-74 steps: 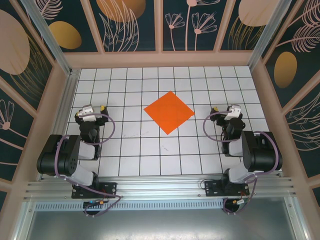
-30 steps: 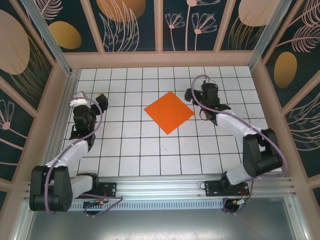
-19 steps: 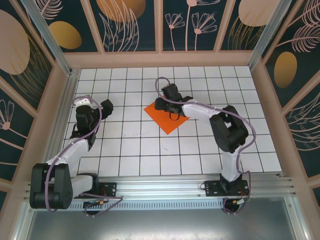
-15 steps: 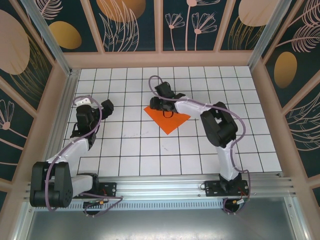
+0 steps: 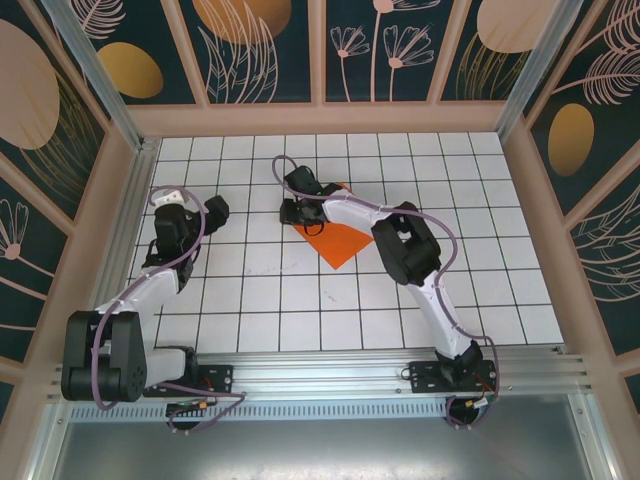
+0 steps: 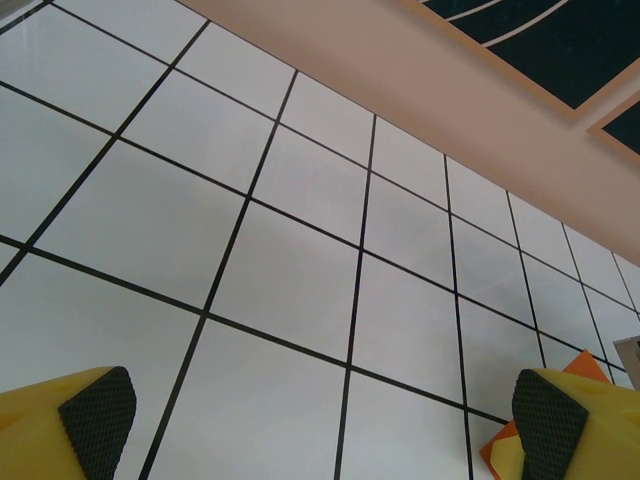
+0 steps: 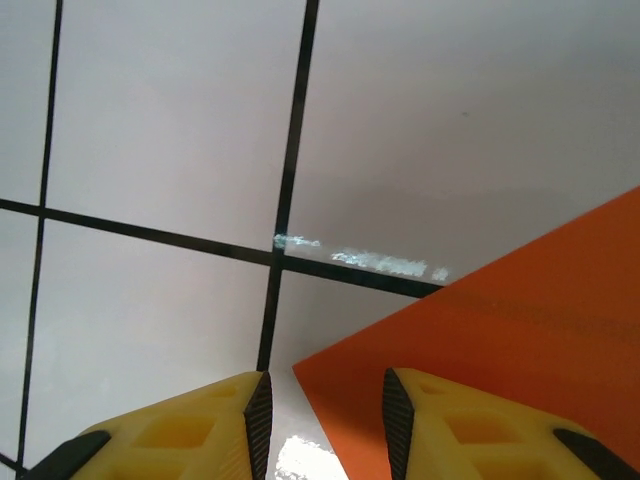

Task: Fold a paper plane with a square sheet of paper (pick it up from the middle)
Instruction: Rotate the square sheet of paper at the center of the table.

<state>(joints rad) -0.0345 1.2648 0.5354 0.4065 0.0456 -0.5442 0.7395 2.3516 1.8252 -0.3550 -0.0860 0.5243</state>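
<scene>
Currently: right tool (image 7: 325, 400) low over worktop (image 5: 260, 300), jaws slightly apart, straddling left corner of sheet (image 7: 500, 330). Sheet flat, mid-worktop. Left tool (image 6: 320, 425) spread wide above white tiles, well apart from sheet.

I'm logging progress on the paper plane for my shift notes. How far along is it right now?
Done: nothing folded yet. The square sheet of paper lies flat on the tiles, with no crease showing. In hand: the right gripper sits low at the sheet's corner, which lies in the gap between its narrowed jaws. The left gripper hovers open nearby. Left: lifting the sheet and every fold.
</scene>
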